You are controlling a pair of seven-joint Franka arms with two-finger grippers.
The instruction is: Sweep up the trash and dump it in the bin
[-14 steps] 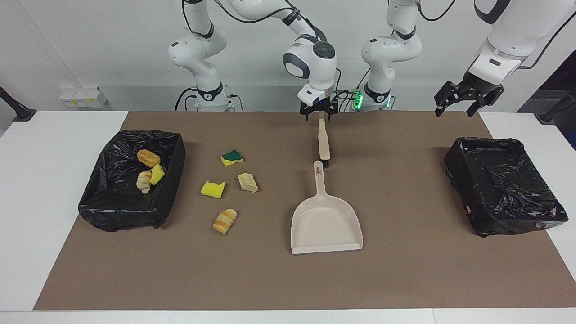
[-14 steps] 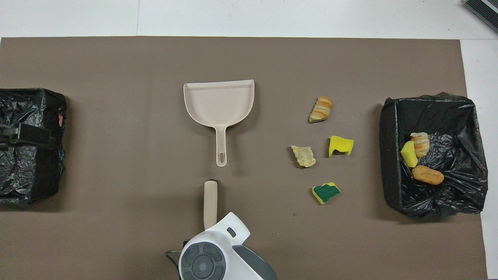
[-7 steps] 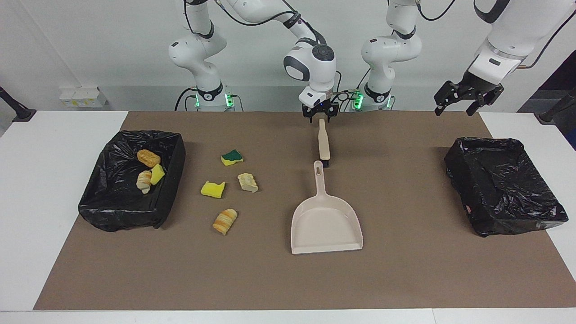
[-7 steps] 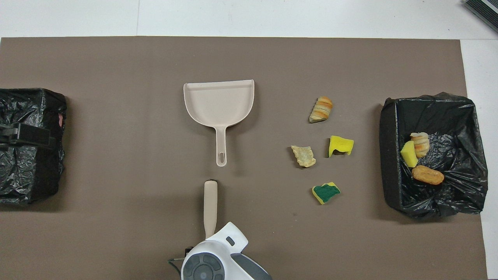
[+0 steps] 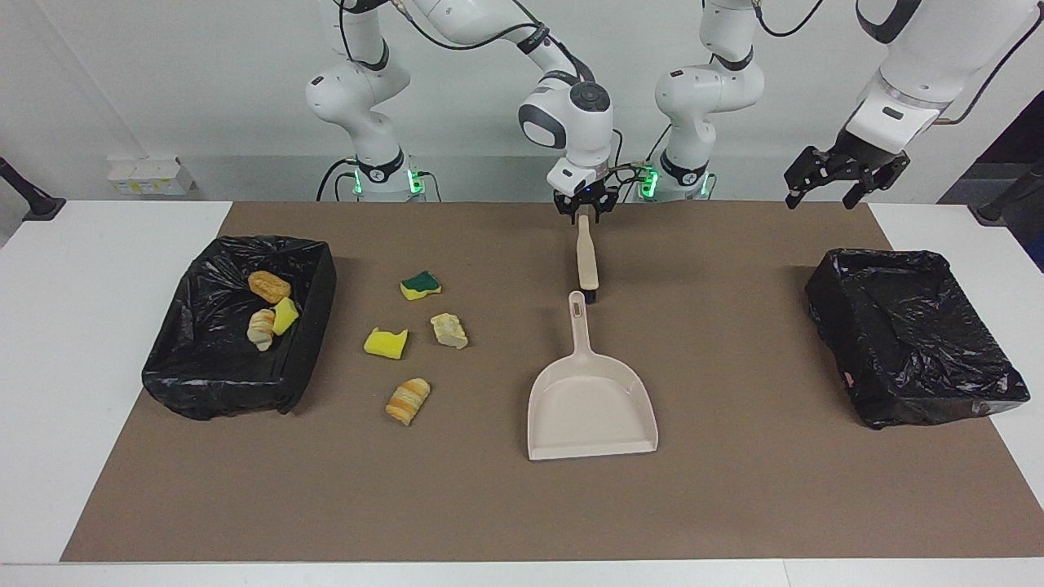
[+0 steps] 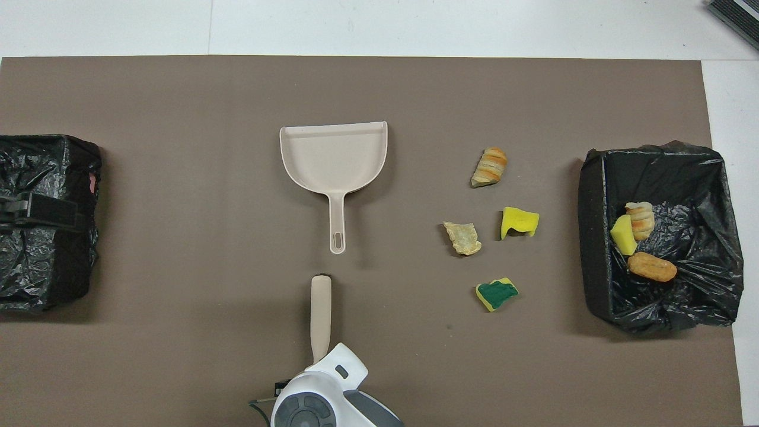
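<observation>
Your right gripper (image 5: 584, 209), fingers apart and empty, is closing on the brush (image 5: 586, 259) handle while your left gripper (image 5: 846, 175) waits open above the empty bin (image 5: 913, 336), so four trash scraps (image 5: 418, 340) lie unswept near the filled bin (image 5: 236, 326).

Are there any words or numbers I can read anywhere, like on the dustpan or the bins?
None can be read.
Dustpan: plain, no writing.
Brush: plain, no writing.
Both bins: plain black bags, no labels.
Arm bases: a small round dark mark on each, too small to read.
</observation>
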